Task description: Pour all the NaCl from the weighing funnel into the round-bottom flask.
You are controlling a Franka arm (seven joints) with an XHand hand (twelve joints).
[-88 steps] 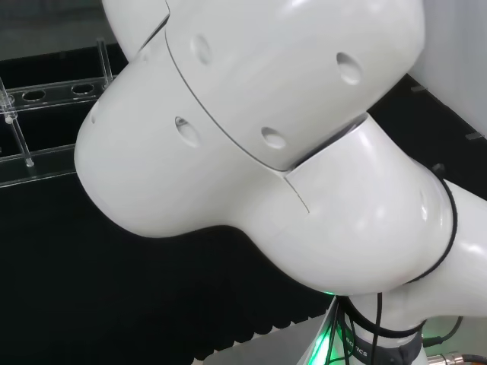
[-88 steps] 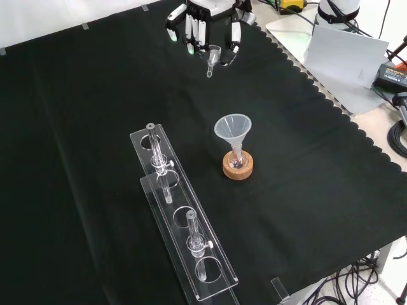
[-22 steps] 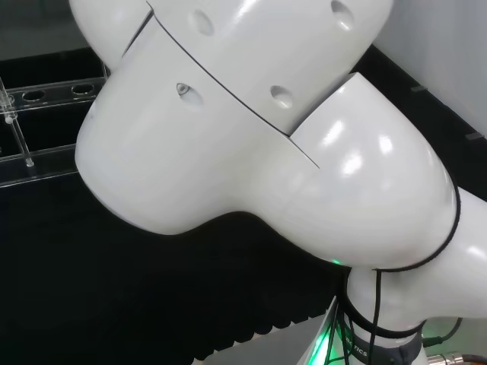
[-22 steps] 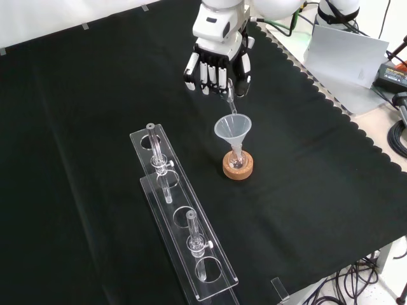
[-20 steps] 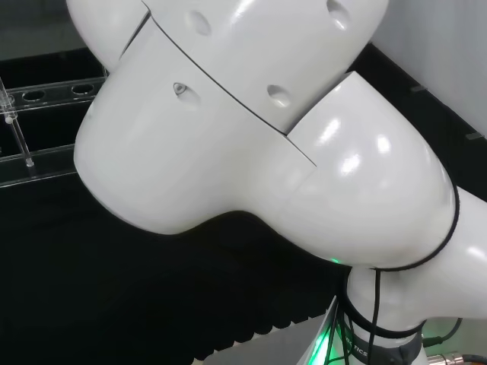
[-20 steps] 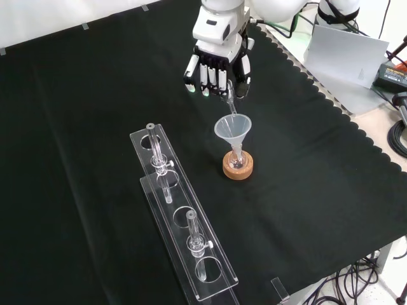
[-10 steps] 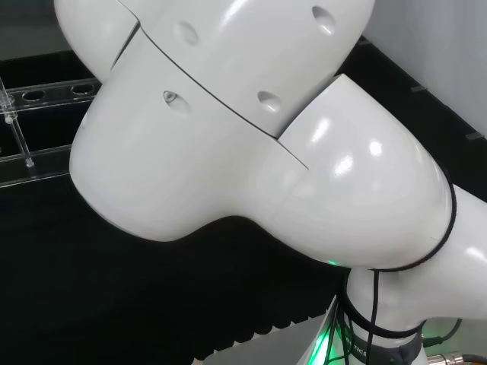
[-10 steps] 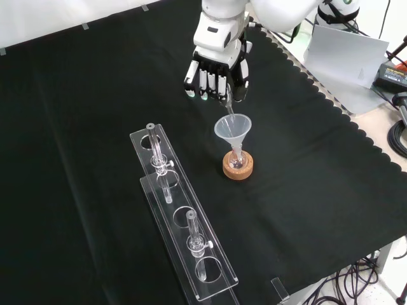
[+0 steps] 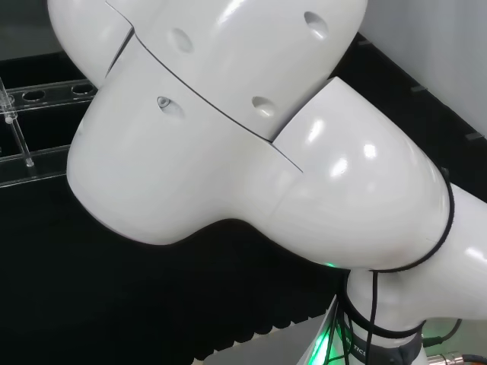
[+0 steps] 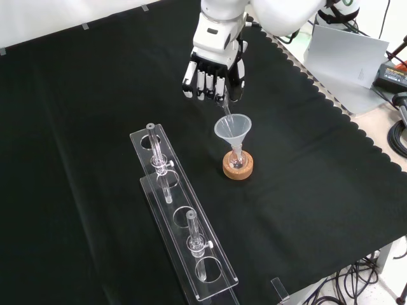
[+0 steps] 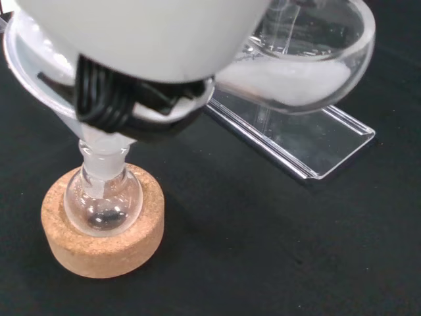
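Where cloth lies bare, hand [image 10: 213,70] above funnel [image 10: 233,129]

The head camera sat behind and above the arm's base, so close that the white arm links [image 9: 251,144] blocked most of the bench; a clear rack [image 9: 30,129] showed at its left. The front camera looked down from across the black cloth [image 10: 82,95], farther off, with the hand [image 10: 213,73] entering from the top. The wrist camera looked past the palm, very near the flask [image 11: 102,201] below the fingers [image 10: 202,86]. Front and wrist views shared that flask [image 10: 238,162] on its cork ring [image 11: 102,240].
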